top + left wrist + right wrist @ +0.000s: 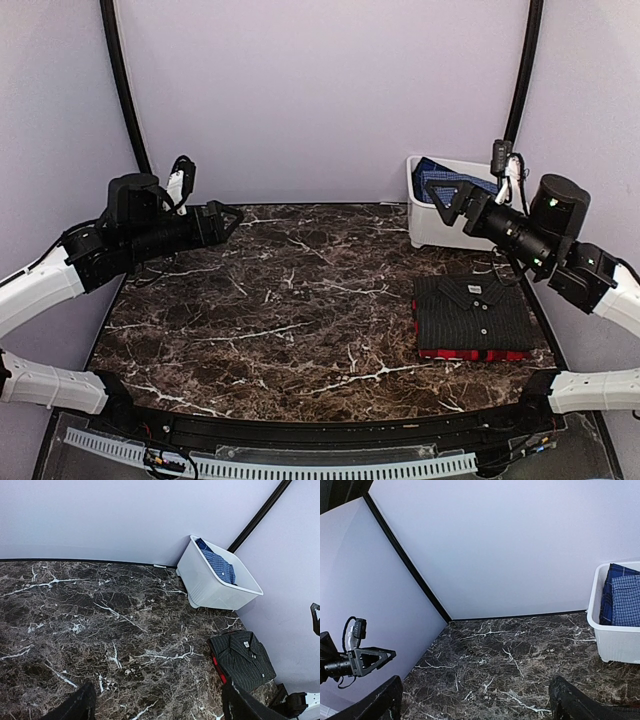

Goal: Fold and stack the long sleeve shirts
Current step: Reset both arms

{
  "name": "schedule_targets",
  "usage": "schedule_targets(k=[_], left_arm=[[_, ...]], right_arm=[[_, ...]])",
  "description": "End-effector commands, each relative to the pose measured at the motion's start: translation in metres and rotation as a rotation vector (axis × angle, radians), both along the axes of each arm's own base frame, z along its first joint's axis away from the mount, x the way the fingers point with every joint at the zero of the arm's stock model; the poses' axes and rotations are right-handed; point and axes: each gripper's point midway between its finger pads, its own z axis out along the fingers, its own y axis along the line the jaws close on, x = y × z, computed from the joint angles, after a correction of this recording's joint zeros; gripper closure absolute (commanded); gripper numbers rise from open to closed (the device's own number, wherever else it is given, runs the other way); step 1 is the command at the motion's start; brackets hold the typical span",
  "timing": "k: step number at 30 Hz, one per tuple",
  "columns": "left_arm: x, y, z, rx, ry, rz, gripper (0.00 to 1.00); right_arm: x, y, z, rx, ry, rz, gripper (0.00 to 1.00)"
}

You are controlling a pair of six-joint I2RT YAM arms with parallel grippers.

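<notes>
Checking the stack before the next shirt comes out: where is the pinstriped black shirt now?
In the top view, the pinstriped black shirt lies folded on the right side of the table, atop the red plaid shirt, just nearer than the white bin.

We are looking down from above and behind over the whole marble table (300, 300); our left wrist view is facing far-right, our right wrist view far-left — all three are sharing the white bin (428, 225).

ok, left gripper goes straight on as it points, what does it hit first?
Probably the bare marble table, short of the white bin; the left gripper, jaws open, tilts down. Depth unclear.
</notes>
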Motion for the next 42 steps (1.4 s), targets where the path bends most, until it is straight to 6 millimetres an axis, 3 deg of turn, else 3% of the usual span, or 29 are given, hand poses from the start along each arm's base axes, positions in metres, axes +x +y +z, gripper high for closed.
schedule_targets(k=[1,42], left_arm=[[0.0007,0.0031,0.0126,-0.013,-0.041,0.007,0.15],[0.0008,0.0012,0.0064,-0.011,-0.03,0.0,0.15]], right_arm=[[0.0019,0.0011,0.0023,0.011,-0.02,-0.009,0.01],[0.0043,0.0071,-0.0051,-0.008,-0.007,0.006,0.01]])
